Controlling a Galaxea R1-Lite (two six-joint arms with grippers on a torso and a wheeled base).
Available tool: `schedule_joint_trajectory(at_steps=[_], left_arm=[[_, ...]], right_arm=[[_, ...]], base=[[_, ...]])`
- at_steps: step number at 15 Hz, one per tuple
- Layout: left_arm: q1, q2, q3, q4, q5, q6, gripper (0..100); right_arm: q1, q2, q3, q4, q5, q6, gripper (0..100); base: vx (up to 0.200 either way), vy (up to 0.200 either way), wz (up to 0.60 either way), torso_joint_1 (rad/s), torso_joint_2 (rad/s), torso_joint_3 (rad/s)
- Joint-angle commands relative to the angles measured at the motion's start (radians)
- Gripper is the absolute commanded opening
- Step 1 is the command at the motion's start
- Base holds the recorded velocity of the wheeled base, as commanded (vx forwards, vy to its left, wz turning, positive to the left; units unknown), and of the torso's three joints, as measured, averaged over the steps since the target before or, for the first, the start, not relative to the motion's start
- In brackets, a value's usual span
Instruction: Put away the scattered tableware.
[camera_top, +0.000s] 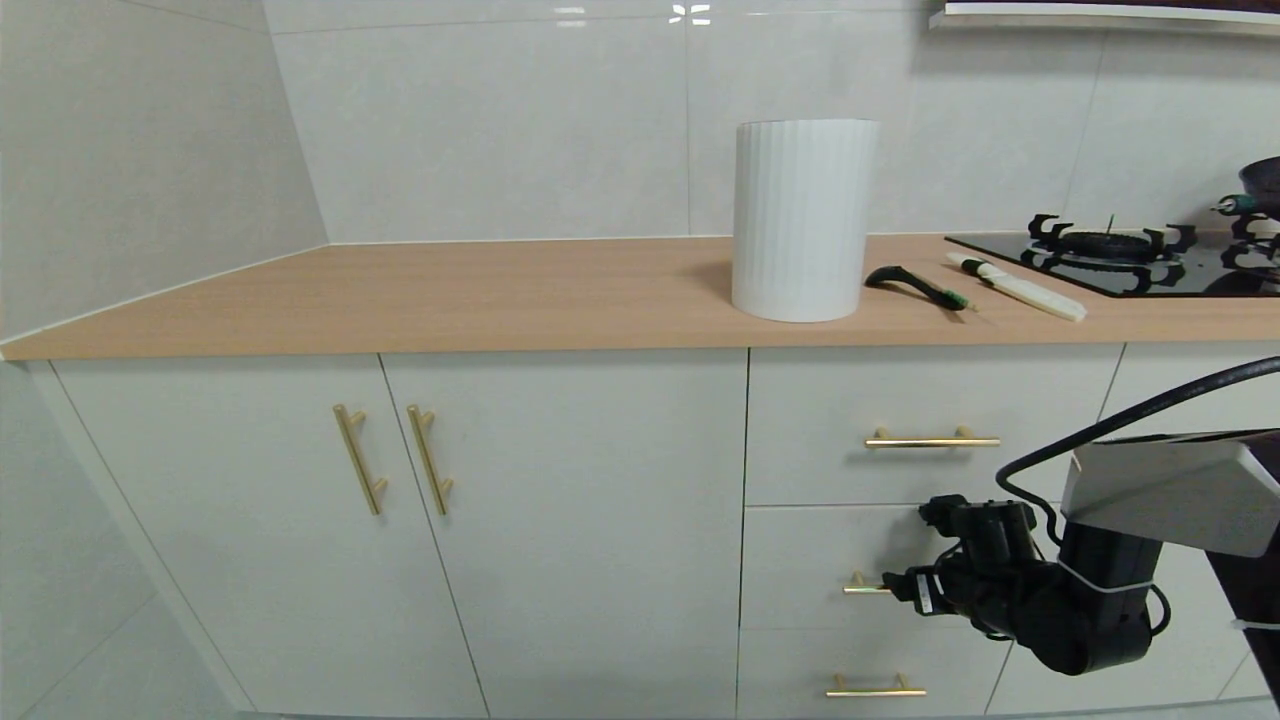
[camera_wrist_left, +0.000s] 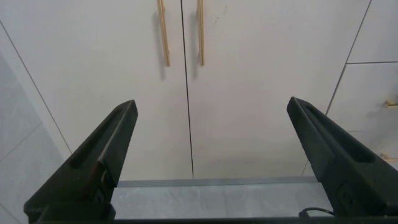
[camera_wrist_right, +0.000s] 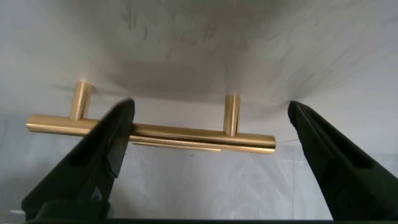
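The right wrist view looks straight at a brass bar handle (camera_wrist_right: 149, 130) on a white drawer front. The right hand (camera_wrist_right: 211, 106) is spread wide, and the bar crosses the gap between its black fingers, seemingly untouched. The head view places that handle on the middle drawer (camera_top: 800, 560) of the right-hand stack, below the surface. The left wrist view shows the left hand (camera_wrist_left: 211, 107) also spread wide, holding nothing, low before the white double cabinet doors (camera_wrist_left: 249, 93) with two upright brass handles.

From the head view, a tall white ribbed cylindrical holder (camera_top: 805, 220) stands upright on the wooden surface (camera_top: 450, 295). Just beside it, toward the black glass gas hob (camera_top: 1120, 262), lie a black-handled utensil with a green end (camera_top: 915, 287) and a long cream-white utensil (camera_top: 1015, 287), perhaps a knife. The two lie near each other but apart. Behind the surface rise pale glossy tiles (camera_top: 480, 120).
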Motion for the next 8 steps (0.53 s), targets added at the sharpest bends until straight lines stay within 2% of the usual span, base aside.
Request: schedule_joint_trajectory(at_steps=[1, 8], left_arm=[[-0.001, 0.000, 0.000, 0.000, 0.000, 0.000, 100], [0.000, 0.000, 0.000, 0.000, 0.000, 0.000, 100]], right_arm=[[0.001, -0.006, -0.001, 0.021, -0.002, -0.001, 100], [0.017, -0.024, 0.047, 0.024, -0.003, -0.037, 100]], base=[[0.000, 0.000, 0.00, 0.000, 0.00, 0.000], [0.000, 0.000, 0.00, 0.000, 0.00, 0.000]])
